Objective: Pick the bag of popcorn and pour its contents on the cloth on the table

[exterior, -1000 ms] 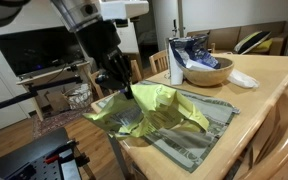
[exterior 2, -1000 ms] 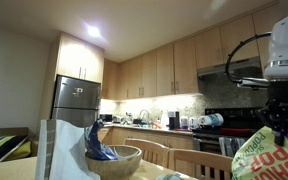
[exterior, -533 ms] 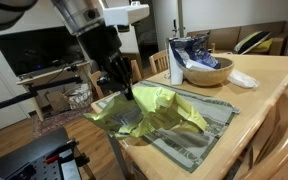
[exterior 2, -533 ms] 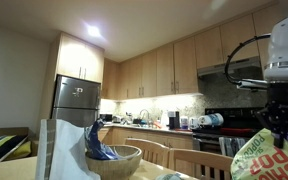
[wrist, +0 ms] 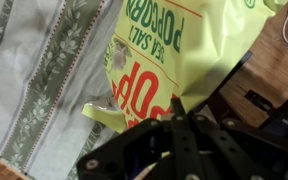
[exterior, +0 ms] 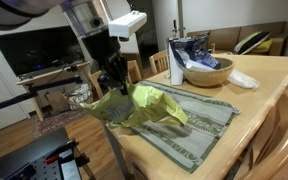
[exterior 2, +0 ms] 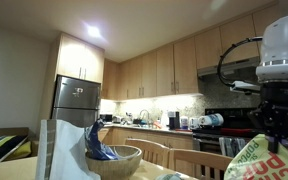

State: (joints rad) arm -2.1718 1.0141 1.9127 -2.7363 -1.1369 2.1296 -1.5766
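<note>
My gripper (exterior: 115,88) is shut on one end of the lime-green bag of popcorn (exterior: 142,106) and holds it lifted over the near end of the grey-green striped cloth (exterior: 199,125) on the blond table (exterior: 269,75). The bag hangs slanted, its far end resting on the cloth. In the wrist view the bag (wrist: 169,45) shows its orange-red lettering above the cloth (wrist: 39,80), with my gripper (wrist: 189,112) pinching its edge. In an exterior view the bag's corner (exterior 2: 254,158) hangs under my gripper (exterior 2: 274,135). No popcorn pieces show.
A wooden bowl (exterior: 208,70) with a blue-and-white bag (exterior: 192,50) stands at the table's back, beside a white cloth (exterior: 242,78). Chairs (exterior: 284,130) stand round the table. A TV and low furniture (exterior: 44,50) are behind my arm.
My gripper has moved toward the table's end, pulling the bag's held end back. The bag now covers less of the cloth.
</note>
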